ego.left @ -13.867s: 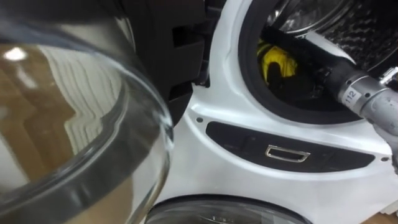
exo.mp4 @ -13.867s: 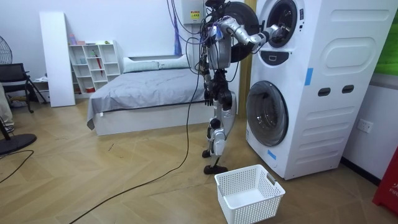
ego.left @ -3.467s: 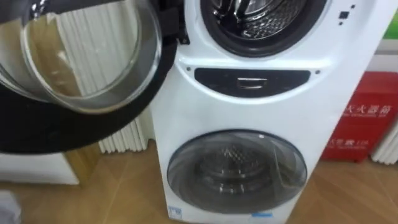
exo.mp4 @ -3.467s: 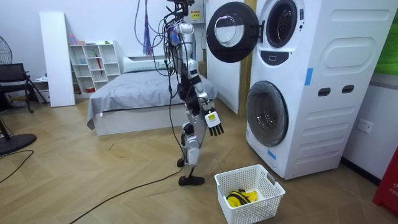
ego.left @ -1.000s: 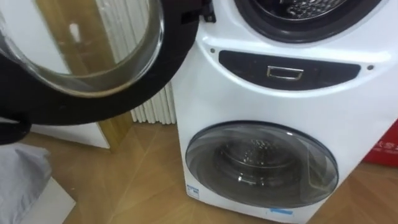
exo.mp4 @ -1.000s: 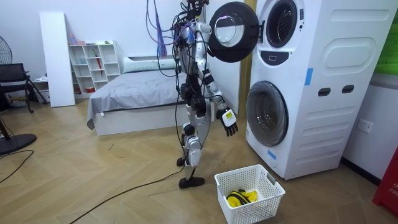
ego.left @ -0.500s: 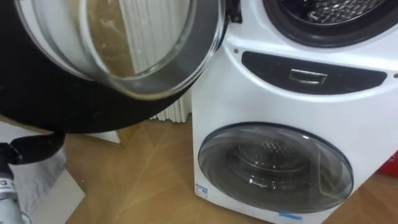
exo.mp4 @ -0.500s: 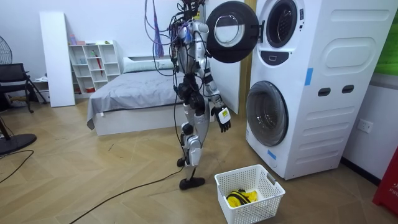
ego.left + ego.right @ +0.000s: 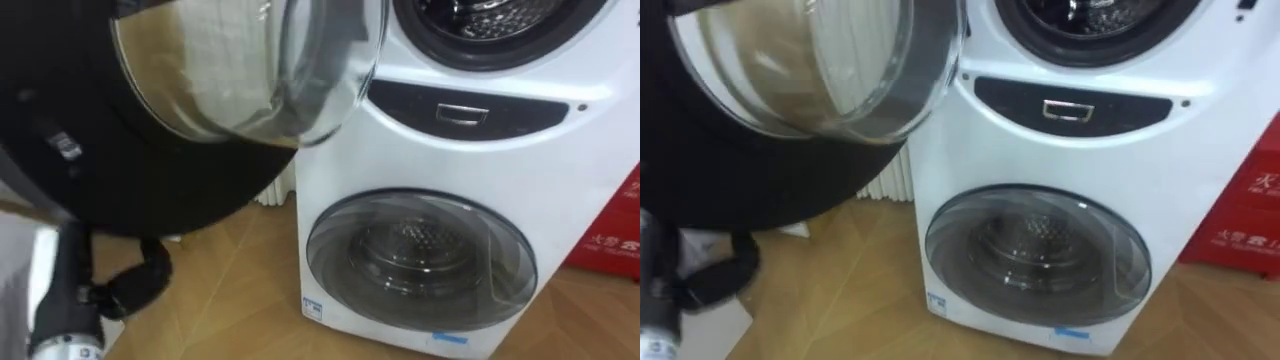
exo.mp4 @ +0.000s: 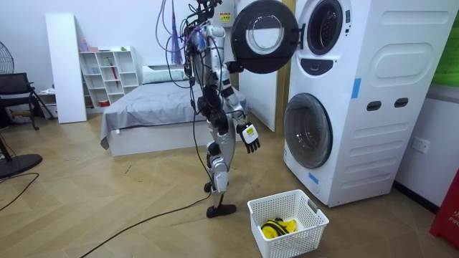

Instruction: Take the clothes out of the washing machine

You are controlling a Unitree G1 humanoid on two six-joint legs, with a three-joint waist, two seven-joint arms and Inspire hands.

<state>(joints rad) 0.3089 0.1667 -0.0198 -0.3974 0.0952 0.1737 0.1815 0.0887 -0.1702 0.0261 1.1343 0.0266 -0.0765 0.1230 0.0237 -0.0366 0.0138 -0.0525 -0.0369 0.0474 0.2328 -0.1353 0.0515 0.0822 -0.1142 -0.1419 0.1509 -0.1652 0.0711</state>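
Washing machine (image 10: 362, 107), a white stacked pair, fills the room view's right. The robot stands on the wood floor (image 10: 107, 208) just beside it, toward the room view's left, with a bed (image 10: 154, 100) behind. The upper door (image 10: 264, 36) is swung wide open. In the eye views its black ring and glass bowl loom across the left, beside the mouth of the upper drum (image 9: 490, 20). Below a dark panel (image 9: 465, 105), the lower door (image 9: 420, 255) is closed. A red box (image 9: 612, 235) stands at the machine's far side. In the room view a white basket (image 10: 305, 233) sits on the floor before the machine, and the yellow clothes (image 10: 277, 228) lie inside it. The robot's right hand (image 10: 249, 136) hangs at hip height between its body and the machine, fingers spread and loose, holding and touching nothing. Its left arm rises from the eye views' lower left toward the open door. In the room view the left hand (image 10: 232, 69) is up at the door's rim; its fingers are open and do not grip the rim.
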